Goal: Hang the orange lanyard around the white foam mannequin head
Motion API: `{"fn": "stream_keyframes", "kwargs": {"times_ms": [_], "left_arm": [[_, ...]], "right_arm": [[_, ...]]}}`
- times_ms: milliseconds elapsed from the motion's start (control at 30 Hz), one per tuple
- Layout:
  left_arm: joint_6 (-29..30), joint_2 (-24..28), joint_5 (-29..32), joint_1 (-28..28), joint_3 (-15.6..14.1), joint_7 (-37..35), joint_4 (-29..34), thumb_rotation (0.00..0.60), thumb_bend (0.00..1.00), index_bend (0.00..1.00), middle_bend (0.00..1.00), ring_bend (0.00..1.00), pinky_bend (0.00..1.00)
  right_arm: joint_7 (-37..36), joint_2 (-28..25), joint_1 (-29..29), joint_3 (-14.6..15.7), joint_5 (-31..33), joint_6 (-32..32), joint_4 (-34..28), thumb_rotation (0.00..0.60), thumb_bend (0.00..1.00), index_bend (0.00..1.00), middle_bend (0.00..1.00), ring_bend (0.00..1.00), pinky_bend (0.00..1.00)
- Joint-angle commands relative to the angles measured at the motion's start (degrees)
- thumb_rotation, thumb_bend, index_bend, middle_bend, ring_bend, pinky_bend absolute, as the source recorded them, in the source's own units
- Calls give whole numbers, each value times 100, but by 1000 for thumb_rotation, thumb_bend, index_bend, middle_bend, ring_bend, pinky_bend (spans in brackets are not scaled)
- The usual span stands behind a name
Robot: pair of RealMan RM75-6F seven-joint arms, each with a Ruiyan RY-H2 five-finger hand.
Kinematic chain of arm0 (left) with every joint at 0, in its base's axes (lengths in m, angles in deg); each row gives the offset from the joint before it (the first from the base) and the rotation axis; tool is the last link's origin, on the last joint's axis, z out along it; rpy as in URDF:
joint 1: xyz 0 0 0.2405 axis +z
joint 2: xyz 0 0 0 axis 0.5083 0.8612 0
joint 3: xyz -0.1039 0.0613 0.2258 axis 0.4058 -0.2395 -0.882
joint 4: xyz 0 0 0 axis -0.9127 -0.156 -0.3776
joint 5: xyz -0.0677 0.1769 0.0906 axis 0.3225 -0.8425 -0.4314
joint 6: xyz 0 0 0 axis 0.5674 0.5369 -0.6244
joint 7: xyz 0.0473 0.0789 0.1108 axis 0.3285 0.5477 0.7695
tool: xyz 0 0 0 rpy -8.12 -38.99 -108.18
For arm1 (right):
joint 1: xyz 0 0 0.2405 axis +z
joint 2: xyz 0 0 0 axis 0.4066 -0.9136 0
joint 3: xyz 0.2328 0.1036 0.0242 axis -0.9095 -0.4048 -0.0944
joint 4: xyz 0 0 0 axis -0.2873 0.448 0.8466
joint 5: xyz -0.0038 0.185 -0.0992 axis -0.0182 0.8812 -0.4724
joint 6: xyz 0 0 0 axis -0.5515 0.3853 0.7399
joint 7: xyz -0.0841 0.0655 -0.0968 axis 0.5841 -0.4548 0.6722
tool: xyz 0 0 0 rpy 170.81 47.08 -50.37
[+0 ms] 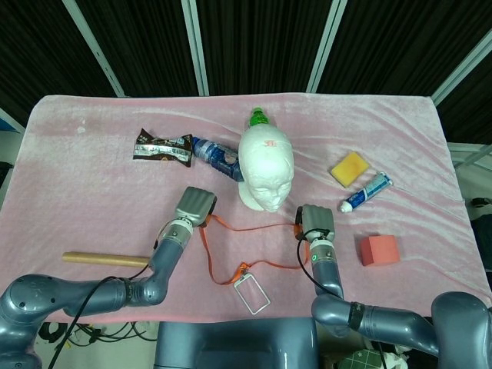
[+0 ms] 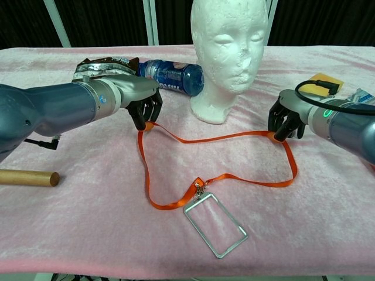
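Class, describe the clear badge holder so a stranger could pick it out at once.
Start at the white foam mannequin head mid-table, then follow the orange lanyard toward the near edge. Clipped to its lowest point lies the badge holder, flat on the pink cloth: the only transparent, metal-edged rectangle there.

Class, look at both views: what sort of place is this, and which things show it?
Probably a robot test bench in a lab, not a home: a pink cloth covers the table, dark curtains hang behind, and unrelated props lie about, such as a foam mannequin head, a sponge and a wooden stick.
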State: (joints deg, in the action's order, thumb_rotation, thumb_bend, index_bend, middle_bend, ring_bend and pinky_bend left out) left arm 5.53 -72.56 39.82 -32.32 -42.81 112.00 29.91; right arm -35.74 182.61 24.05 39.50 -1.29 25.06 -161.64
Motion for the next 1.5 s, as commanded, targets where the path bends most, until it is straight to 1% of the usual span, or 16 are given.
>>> {"fn": "stream_keyframes", "kwargs": {"times_ms": [33,167,533,733,900,1033,1267,1400,1500], "left_arm": [[-13,2,-55,24,16,-73,-11,600,487,651,590,411,412],[-37,13,-90,42,18,-120,-15,600,486,651,590,411,412],[-37,75,-298,99,37,-292,78,600,487,652,590,411,412],[-30,206,-622,204,13,-526,257,600,487,653,591,411,412],[49,602,-1125,473,-3,-1004,758,600,486,654,591,411,412],[180,1059,-1692,764,-67,-1458,1270,600,485,655,592,411,412],[182,1604,-2253,1015,-44,-2039,1869,600,482,655,592,411,412],[142,1853,-2475,1100,23,-2348,2154,600,481,655,592,411,412],[214,1936,-2650,1129,121,-2510,2249,600,479,654,593,411,412]], "right_arm": [[-15,-8,-6,-3,-20,11,-14,600,578,804,473,496,489],[-48,-23,-20,-10,-34,17,-50,600,595,819,474,496,489],[-131,-96,-62,-5,-122,35,-163,600,596,827,474,496,489],[-258,-239,-138,-27,-252,75,-355,600,595,830,474,498,489],[-554,-640,-388,0,-588,177,-898,600,596,831,474,498,489],[-856,-1098,-626,-12,-965,248,-1445,600,596,831,475,500,489],[-1126,-1832,-920,0,-1584,402,-2276,600,603,838,476,501,489],[-1227,-2141,-1022,-25,-1786,470,-2569,600,605,838,477,501,489],[-1298,-2294,-1031,-112,-1838,484,-2685,600,605,838,477,501,489]]}}
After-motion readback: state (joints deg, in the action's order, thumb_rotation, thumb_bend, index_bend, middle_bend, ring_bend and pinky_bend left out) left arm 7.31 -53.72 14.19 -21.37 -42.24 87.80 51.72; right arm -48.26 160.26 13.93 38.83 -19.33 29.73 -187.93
